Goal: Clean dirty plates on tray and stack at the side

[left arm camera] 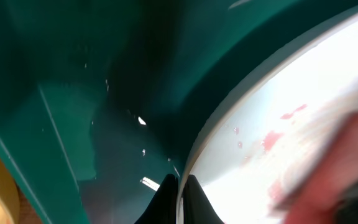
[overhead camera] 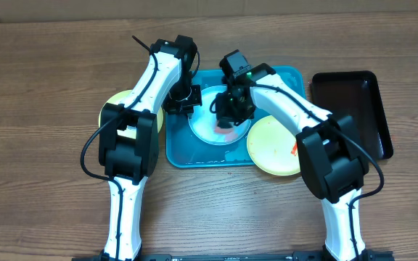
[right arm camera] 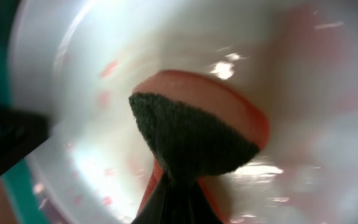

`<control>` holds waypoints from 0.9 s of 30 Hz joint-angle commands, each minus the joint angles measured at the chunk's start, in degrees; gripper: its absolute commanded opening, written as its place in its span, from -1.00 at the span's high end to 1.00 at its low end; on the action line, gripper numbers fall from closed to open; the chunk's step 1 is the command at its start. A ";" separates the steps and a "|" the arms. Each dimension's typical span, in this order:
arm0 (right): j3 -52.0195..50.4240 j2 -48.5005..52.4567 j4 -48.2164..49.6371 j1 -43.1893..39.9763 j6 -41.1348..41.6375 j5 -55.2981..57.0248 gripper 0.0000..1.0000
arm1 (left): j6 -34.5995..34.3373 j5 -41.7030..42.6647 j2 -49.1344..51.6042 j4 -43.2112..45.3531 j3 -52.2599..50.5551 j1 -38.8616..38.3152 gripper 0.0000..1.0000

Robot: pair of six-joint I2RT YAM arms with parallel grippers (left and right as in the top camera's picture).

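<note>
Right gripper (right arm camera: 174, 190) is clamped on an orange sponge with dark green scouring face (right arm camera: 191, 140), pressed on the red-smeared light blue round plastic plate (overhead camera: 205, 132). Left gripper (left arm camera: 179, 186) pinches that plate's rim. Plate sits centrally in the large teal rectangular tray (overhead camera: 176, 156).

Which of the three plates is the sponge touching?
The light blue plate on the tray; the sponge misses the left yellow plate and right yellow plate.
</note>
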 commanded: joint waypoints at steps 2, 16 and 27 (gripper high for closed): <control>0.81 -0.70 0.57 -0.04 -1.51 -5.81 0.92 | 1.29 0.02 -1.40 0.57 -0.13 0.17 0.91; 15.65 -8.13 -14.67 -16.17 -6.45 -6.62 0.92 | 1.60 -11.61 -3.15 -5.14 10.32 0.02 0.92; 18.45 -13.11 -23.85 -31.47 -7.34 -6.12 0.92 | -4.94 -32.06 -11.08 -12.39 13.75 -3.19 0.92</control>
